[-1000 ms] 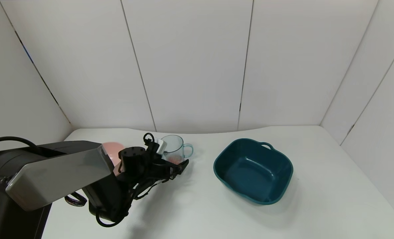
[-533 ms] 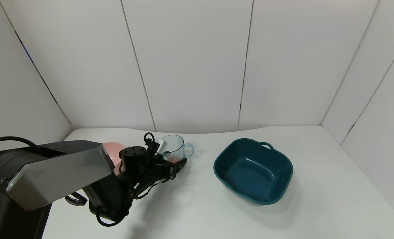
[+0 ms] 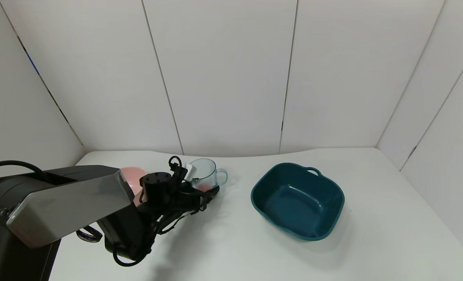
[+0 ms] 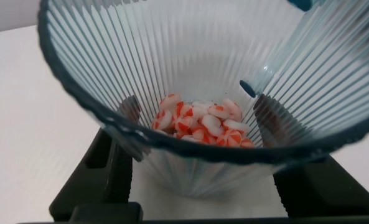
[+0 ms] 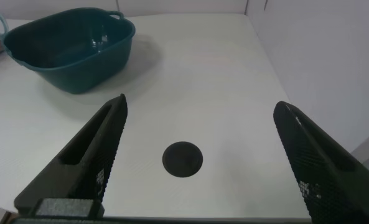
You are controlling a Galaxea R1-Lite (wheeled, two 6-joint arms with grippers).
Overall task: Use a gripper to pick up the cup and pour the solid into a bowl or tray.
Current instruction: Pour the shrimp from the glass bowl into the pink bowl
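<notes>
The cup (image 3: pixel 205 172) stands upright on the white table, left of centre, handle toward the teal basin. The solid (image 4: pixel 200 121), red-orange and white bits, lies heaped in its bottom and shows faintly in the head view (image 3: pixel 204 187). My left gripper (image 3: pixel 210 191) is closed on the cup with its black fingers (image 4: pixel 109 168) on either side of the cup's lower body (image 4: pixel 190 50), against the ribbed walls. The pale-pink bowl (image 3: pixel 129 174) sits just behind my left arm, mostly hidden by it. My right gripper (image 5: pixel 201 106) is open and empty above bare table, out of the head view.
A dark-teal squarish basin (image 3: pixel 298 199) with a handle stands right of centre; it also shows in the right wrist view (image 5: pixel 69 43). A black round spot (image 5: pixel 182 159) marks the table below my right gripper. White walls close in the table at the back and sides.
My left gripper has closed a little, so its fingers now press against the cup. The cup has not moved.
</notes>
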